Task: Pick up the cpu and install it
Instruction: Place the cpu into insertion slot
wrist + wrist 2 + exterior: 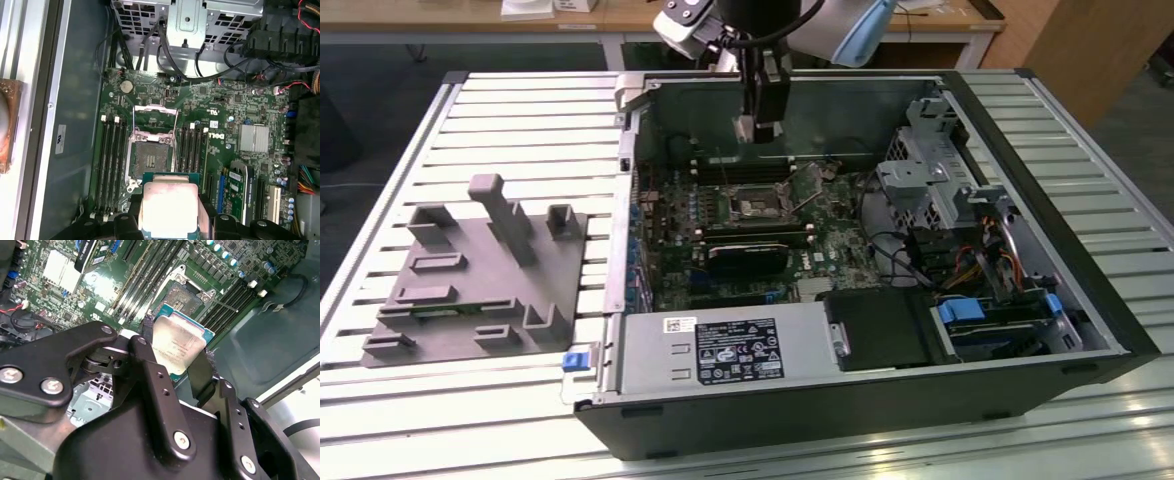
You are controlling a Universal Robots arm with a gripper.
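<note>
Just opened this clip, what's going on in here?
The arm's gripper holds the cpu by its edges, above the motherboard inside the open PC case. The socket looks open and empty, so the cpu is picked up but not yet installed. A grey fixture sits beside the case.

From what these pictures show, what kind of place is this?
Probably a computer-assembly lab bench: an open computer case lies on a slatted metal table beside a grey fixture, and the gripper holds the cpu.
</note>
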